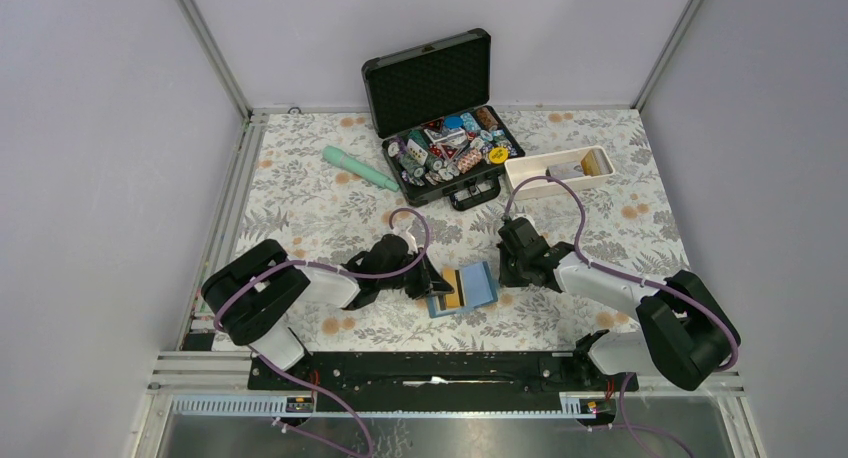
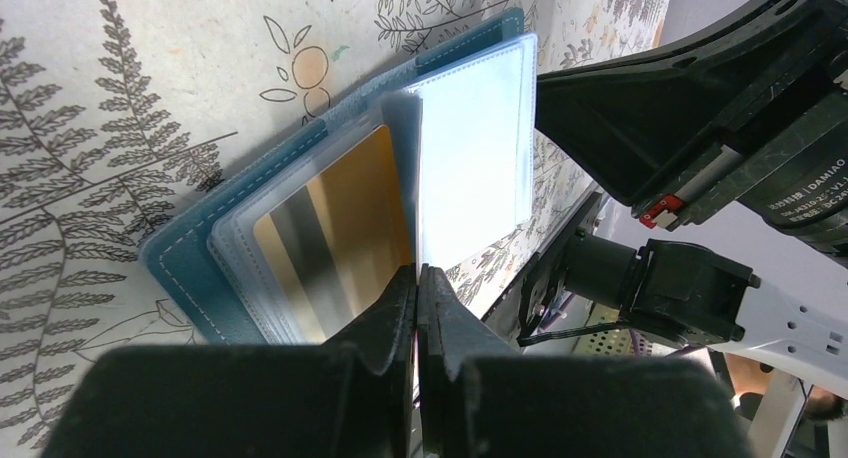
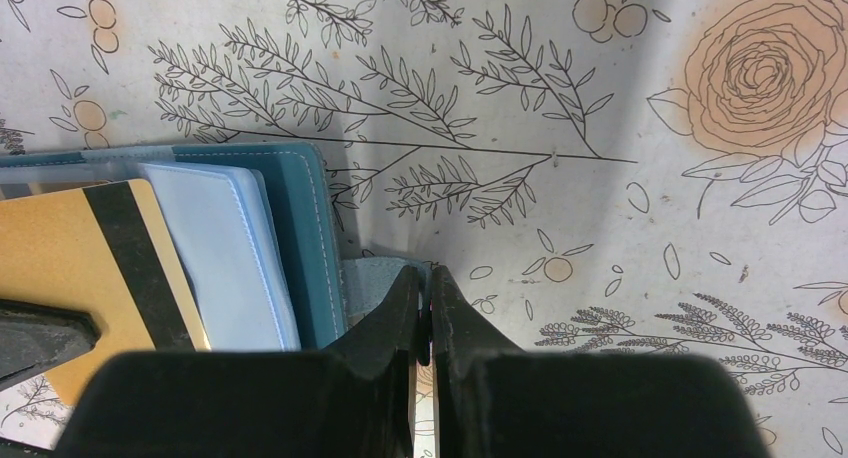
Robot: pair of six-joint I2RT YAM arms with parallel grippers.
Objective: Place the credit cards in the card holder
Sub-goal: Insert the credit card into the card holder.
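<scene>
The left claw [image 2: 417, 278] is clenched at the edge of a gold card with a black stripe, over the open card holder [image 1: 481, 283]; whether it grips the card cannot be told. The right claw [image 3: 430, 278] pinches the holder's flap [image 3: 372, 278].

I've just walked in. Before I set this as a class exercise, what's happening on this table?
Two robot arms are working on an open teal card holder lying on the flowered table. The right gripper, jaws shut, pinches the small tab at the holder's edge, apparently steadying it. The left gripper, jaws shut, sits at the edge of an orange-gold striped card among the holder's clear sleeves. Whether it grips the card cannot be told.
</scene>
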